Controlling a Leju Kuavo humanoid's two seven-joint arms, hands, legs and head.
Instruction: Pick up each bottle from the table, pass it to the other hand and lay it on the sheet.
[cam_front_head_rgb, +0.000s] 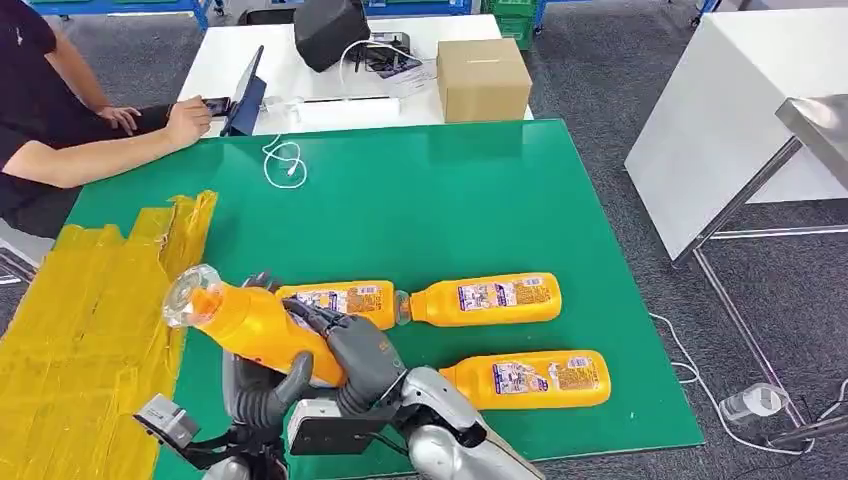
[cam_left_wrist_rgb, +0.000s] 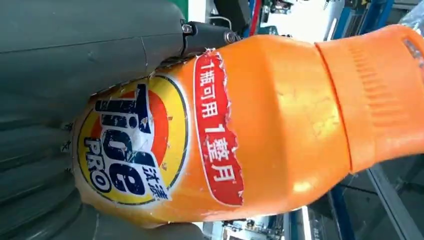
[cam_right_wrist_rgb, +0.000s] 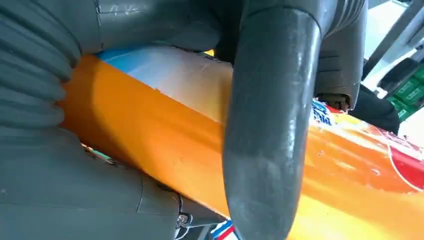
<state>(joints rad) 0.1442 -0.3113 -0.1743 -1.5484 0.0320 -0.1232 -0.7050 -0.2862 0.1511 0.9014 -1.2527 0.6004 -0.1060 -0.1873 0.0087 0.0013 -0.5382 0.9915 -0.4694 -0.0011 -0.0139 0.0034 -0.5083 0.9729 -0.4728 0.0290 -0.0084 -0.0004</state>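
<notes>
green table (cam_front_head_rgb: 420, 200) fills the head view: three orange bottles (cam_front_head_rgb: 485, 299) lie on it beside the yellow sheet (cam_front_head_rgb: 80, 330), a fourth bottle (cam_front_head_rgb: 255, 328) hangs above between both hands; left wrist view shows its tide label; right wrist view shows the right hand (cam_right_wrist_rgb: 270, 125) fingers wrapped round it, left hand (cam_front_head_rgb: 262, 395) fingers curled under

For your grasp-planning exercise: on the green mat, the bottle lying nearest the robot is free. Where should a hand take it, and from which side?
Grip the near bottle around its labelled middle, coming down from above. It lies flat on the mat, cap pointing to the robot's left, with its long sides exposed and clear space around it. The body looks widest and straightest there, so fingers can probably wrap across it; the tapered neck looks likelier to slip.
</notes>
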